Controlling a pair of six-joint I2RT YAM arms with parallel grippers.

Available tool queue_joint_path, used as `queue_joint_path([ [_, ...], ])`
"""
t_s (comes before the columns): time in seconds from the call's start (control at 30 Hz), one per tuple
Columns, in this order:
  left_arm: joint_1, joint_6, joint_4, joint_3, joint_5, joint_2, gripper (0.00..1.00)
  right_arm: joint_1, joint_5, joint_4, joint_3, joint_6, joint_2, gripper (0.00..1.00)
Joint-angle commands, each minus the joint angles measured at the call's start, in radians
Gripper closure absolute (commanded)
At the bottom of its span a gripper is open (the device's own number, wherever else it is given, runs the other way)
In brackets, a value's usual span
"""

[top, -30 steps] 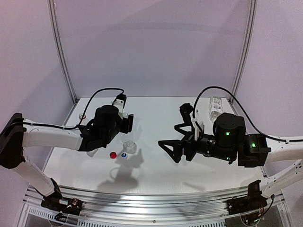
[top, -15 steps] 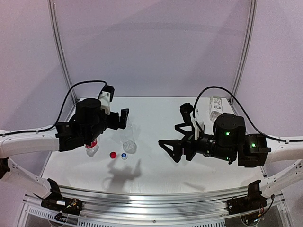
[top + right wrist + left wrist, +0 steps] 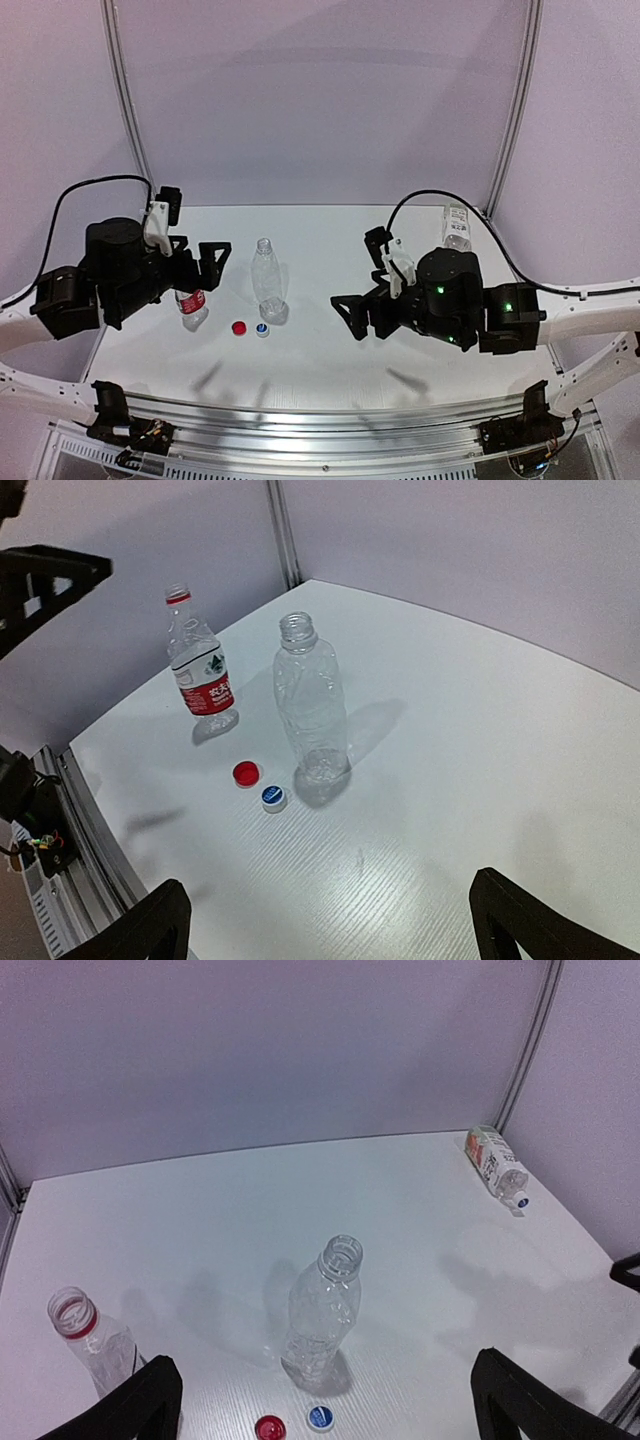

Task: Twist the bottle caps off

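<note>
The slim ribbed bottle [image 3: 265, 282] stands open-necked at mid-table, also in the left wrist view [image 3: 325, 1315] and the right wrist view [image 3: 310, 700]. The small red-labelled bottle [image 3: 192, 304] stands open to its left [image 3: 92, 1340] [image 3: 200, 670]. A red cap [image 3: 239, 327] and a white-and-blue cap [image 3: 262, 329] lie loose in front of them [image 3: 246, 773] [image 3: 273, 797]. The larger labelled bottle [image 3: 456, 228] lies at the back right with its cap [image 3: 520, 1201] on. My left gripper [image 3: 200, 262] [image 3: 325, 1400] is open and empty left of the bottles. My right gripper [image 3: 358, 272] [image 3: 330, 925] is open and empty to their right.
The white table [image 3: 330, 350] is closed in by a grey back wall with metal corner posts [image 3: 130, 110]. A metal rail [image 3: 320, 415] runs along the near edge. The left arm's cable loops above its wrist.
My left gripper has drawn back to the left, away from the slim bottle, which now stands in full view. My right gripper has shifted slightly left.
</note>
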Motion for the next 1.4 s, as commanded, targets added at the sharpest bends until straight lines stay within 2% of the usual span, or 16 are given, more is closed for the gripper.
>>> queue_joint_path([
  [0.0, -0.014, -0.091, -0.119, -0.049, 0.051, -0.097, 0.01, -0.068, 0.041, -0.117, 0.054, 0.096, 0.003, 0.01],
  [0.17, -0.023, -0.094, -0.209, -0.041, 0.090, -0.169, 0.01, -0.175, 0.044, -0.198, 0.044, 0.170, -0.026, 0.01],
  [0.37, -0.026, -0.080, -0.319, 0.010, 0.071, -0.233, 0.01, -0.422, -0.074, -0.293, 0.062, 0.259, -0.051, 0.01],
  [0.57, -0.026, -0.071, -0.410, 0.044, 0.053, -0.314, 0.01, -0.637, -0.149, -0.405, 0.153, 0.287, 0.009, 0.01],
  [0.77, -0.025, -0.046, -0.459, 0.057, 0.037, -0.370, 0.01, -0.904, -0.344, -0.444, 0.259, 0.285, 0.214, 0.01],
  [0.9, -0.025, -0.037, -0.475, 0.068, 0.045, -0.387, 0.01, -1.008, -0.415, -0.502, 0.397, 0.240, 0.405, 0.01],
  [1.1, -0.024, -0.030, -0.468, 0.068, 0.054, -0.391, 0.01, -1.082, -0.433, -0.570, 0.550, 0.171, 0.627, 0.04],
  [1.37, -0.023, -0.025, -0.457, 0.068, 0.069, -0.394, 0.01, -1.135, -0.427, -0.580, 0.632, 0.155, 0.789, 0.09],
])
